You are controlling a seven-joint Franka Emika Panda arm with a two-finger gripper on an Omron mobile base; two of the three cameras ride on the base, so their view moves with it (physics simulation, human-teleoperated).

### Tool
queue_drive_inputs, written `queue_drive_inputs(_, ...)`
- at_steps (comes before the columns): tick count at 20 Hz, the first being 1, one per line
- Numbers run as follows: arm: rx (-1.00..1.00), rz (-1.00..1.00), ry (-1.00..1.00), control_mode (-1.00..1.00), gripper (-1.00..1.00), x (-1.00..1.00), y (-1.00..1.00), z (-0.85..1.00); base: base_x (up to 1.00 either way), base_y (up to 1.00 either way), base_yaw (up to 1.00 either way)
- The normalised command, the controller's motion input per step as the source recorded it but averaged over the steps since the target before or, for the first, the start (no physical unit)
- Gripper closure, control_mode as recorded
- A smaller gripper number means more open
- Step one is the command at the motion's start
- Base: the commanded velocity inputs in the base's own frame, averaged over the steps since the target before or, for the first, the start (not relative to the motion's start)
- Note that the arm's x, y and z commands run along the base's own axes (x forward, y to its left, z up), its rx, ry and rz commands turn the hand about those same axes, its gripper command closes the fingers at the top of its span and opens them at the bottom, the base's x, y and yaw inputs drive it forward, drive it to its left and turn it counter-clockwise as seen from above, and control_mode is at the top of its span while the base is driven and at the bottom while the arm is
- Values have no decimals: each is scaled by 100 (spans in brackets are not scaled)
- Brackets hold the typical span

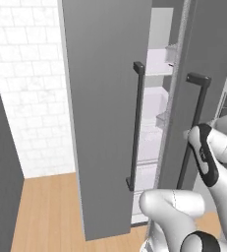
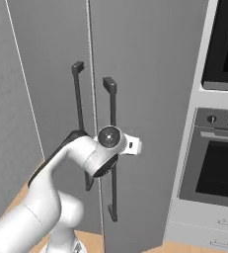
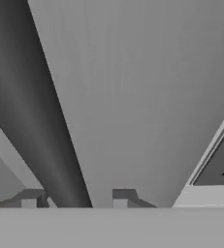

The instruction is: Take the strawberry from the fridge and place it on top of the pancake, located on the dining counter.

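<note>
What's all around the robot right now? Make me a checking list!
Surface: light wood floor in front of the fridge.
Job's things: fridge, right door ajar, left door closed; white shelves inside.
Clutter: nothing seen.
Grippers: gripper at the right door's handle; the bar runs between the jaws, but whether they squeeze it cannot be told.
Cables: nothing seen.
Surroundings: white tiled wall to the left of the fridge, oven to its right.
</note>
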Motion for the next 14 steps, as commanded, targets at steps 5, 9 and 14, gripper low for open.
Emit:
queue_drive_inputs(5, -2, -9, 4, -100, -100, -81, -54, 3, 0, 0, 0)
queue_drive_inputs(9, -28, -4, 8, -100, -100, -100, 36, 7, 0, 0, 0)
queue_drive_inputs(14, -46, -6, 19, -100, -100, -95, 100, -7, 0, 0, 0)
